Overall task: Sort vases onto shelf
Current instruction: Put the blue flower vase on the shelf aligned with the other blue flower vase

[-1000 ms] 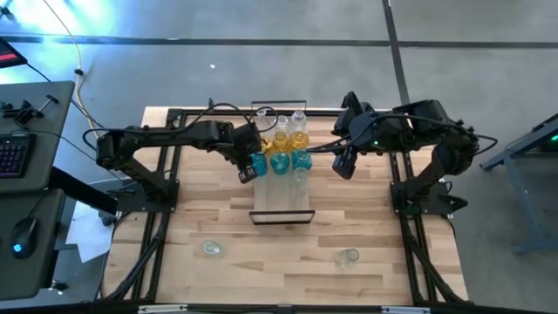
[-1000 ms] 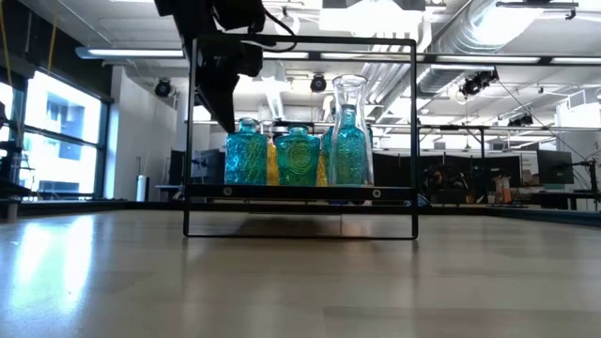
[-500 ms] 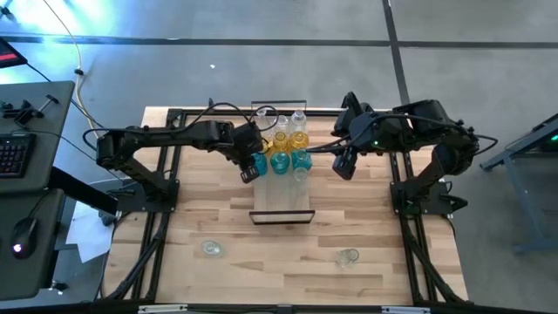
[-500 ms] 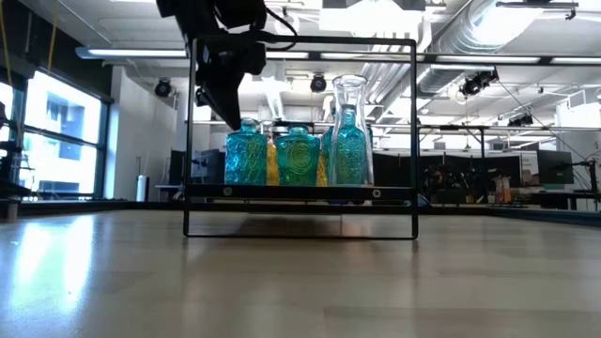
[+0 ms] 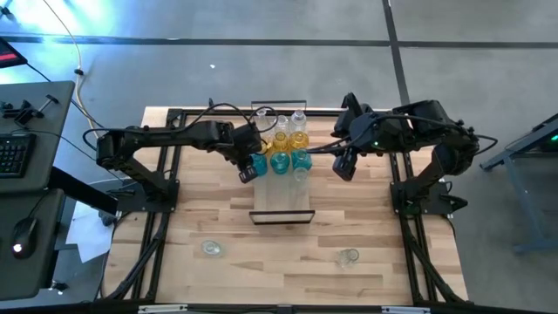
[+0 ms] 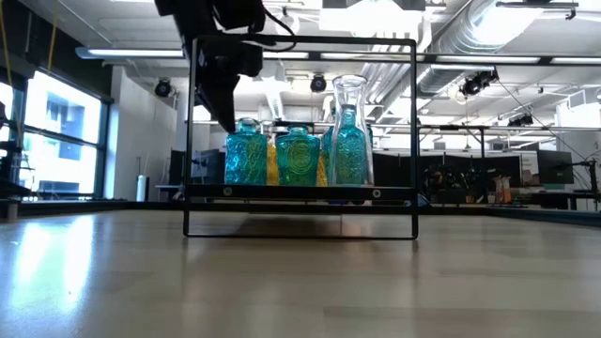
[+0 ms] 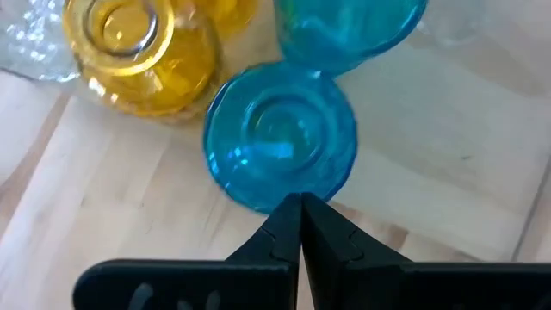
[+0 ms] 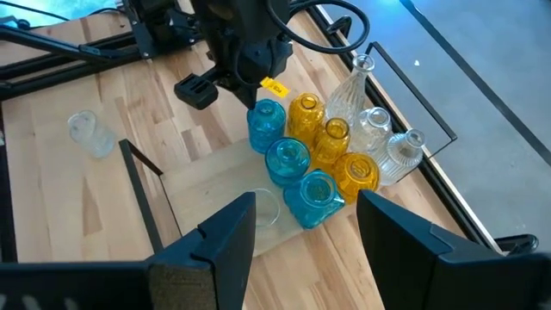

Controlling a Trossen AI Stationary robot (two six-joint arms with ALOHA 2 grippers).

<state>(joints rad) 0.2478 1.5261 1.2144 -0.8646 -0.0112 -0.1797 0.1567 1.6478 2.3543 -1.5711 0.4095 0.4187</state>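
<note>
- The shelf (image 5: 281,202) is standing mid-table, and the vases (image 5: 281,150) are crowding its far half: three teal ones in the front row, amber ones behind, clear ones at the back.
- A tall clear vase (image 8: 263,207) is sitting just in front of the teal row, beside the teal vase nearest the right arm.
- The near half of the shelf is lying bare, so there is room left for more rows.
- Two clear vases are waiting on the tabletop (image 5: 410,262) well apart from the shelf: one near-left (image 5: 209,249), one near-right (image 5: 348,256). Judging by this, most of the sorting is done and these two are remaining.
- The left gripper (image 5: 248,172) is hanging just beside the leftmost teal vase (image 7: 281,136), jaws pressed together and holding nothing, its tips at the vase's rim in its wrist view.
- The right gripper (image 5: 344,165) is hovering just off the shelf's right side, jaws spread and carrying nothing.
- The black end frames are standing at the shelf's near and far ends, so the long sides are offering the open way in.
- The packed vases are leaving little slack between them; the near tabletop is giving both arms free room.
</note>
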